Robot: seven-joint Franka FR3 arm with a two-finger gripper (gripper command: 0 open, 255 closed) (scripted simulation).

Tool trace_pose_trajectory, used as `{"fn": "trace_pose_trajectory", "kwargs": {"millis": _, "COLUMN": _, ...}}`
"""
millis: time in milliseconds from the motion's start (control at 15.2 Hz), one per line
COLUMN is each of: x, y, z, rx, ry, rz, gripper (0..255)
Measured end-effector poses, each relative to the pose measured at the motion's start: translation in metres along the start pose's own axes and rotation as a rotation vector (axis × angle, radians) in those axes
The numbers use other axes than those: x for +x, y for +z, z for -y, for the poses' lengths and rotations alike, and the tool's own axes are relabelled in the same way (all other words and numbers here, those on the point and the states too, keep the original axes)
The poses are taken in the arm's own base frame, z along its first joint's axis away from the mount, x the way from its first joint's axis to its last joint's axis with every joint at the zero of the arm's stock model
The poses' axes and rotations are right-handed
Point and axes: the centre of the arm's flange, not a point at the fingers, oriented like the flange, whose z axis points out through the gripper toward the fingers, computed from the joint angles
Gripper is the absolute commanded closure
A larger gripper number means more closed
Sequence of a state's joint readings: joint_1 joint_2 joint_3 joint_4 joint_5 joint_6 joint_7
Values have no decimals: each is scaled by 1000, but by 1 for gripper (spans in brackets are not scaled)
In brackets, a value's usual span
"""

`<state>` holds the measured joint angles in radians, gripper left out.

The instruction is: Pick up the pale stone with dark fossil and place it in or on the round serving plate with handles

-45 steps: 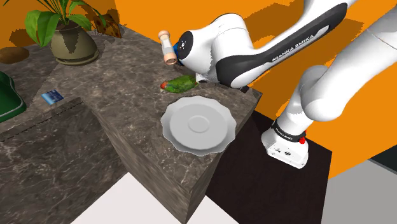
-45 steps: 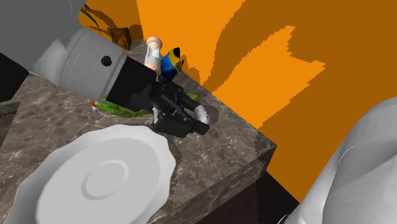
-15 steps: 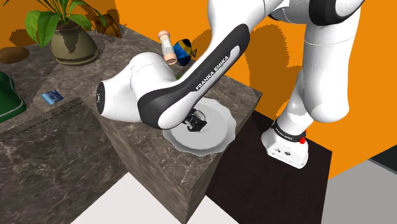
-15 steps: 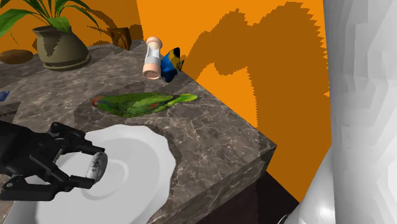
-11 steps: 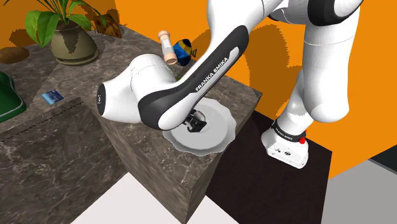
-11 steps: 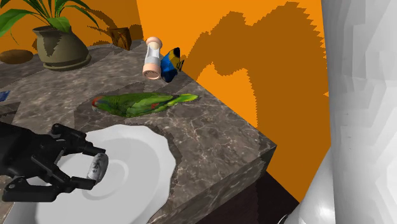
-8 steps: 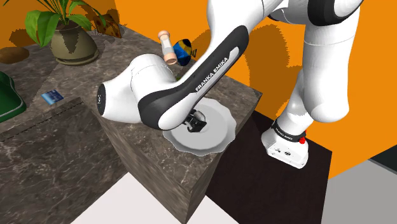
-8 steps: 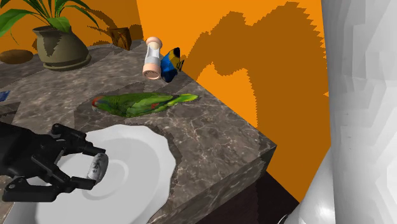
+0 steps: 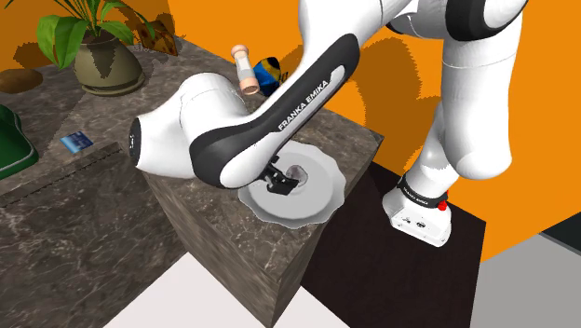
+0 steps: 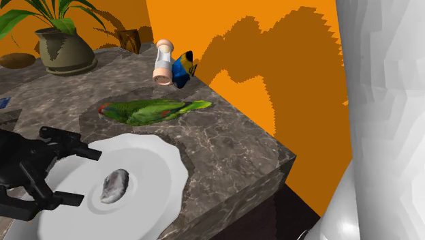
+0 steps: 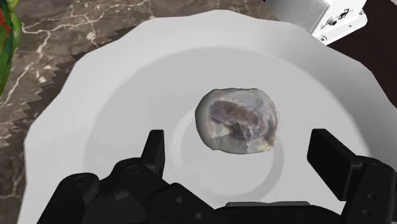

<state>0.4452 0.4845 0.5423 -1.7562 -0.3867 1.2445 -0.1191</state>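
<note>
The pale stone (image 11: 237, 119) with a dark fossil mark lies loose in the middle of the white scalloped plate (image 11: 63, 114). The second exterior view has the stone (image 10: 114, 185) resting tilted up on its edge in the plate (image 10: 174, 170). My black gripper (image 11: 242, 156) hovers just above it, open, its fingers (image 11: 154, 149) standing wide on either side and touching nothing. From the side, the gripper (image 10: 87, 177) sits a little toward that view's left of the stone. In the shoulder view the gripper (image 9: 277, 182) hangs over the plate (image 9: 331, 196), with the arm covering much of it.
A green parrot figure (image 10: 153, 109) lies on the dark marble counter just behind the plate. Farther back stand a blue-and-yellow bird toy (image 10: 182, 68), a pink-and-white hourglass shape (image 10: 162, 63) and a potted plant (image 9: 98, 51). The counter's corner drops off close to the plate.
The fingers have spread apart and let go of the stone, which now lies in the plate. The gripper has drawn back slightly toward the second exterior view's left.
</note>
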Motion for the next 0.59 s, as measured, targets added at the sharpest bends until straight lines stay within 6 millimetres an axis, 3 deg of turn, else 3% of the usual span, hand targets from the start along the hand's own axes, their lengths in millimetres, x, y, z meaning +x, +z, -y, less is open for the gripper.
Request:
{"fn": "trace_pose_trajectory", "kwargs": {"millis": 198, "x": -1, "y": -28, "z": 1, "rx": 0, "ry": 0, "rz": 0, "gripper": 0}}
{"fn": "trace_pose_trajectory", "kwargs": {"millis": 594, "x": 1, "y": -33, "z": 2, "rx": 0, "ry": 0, "rz": 1, "gripper": 0}}
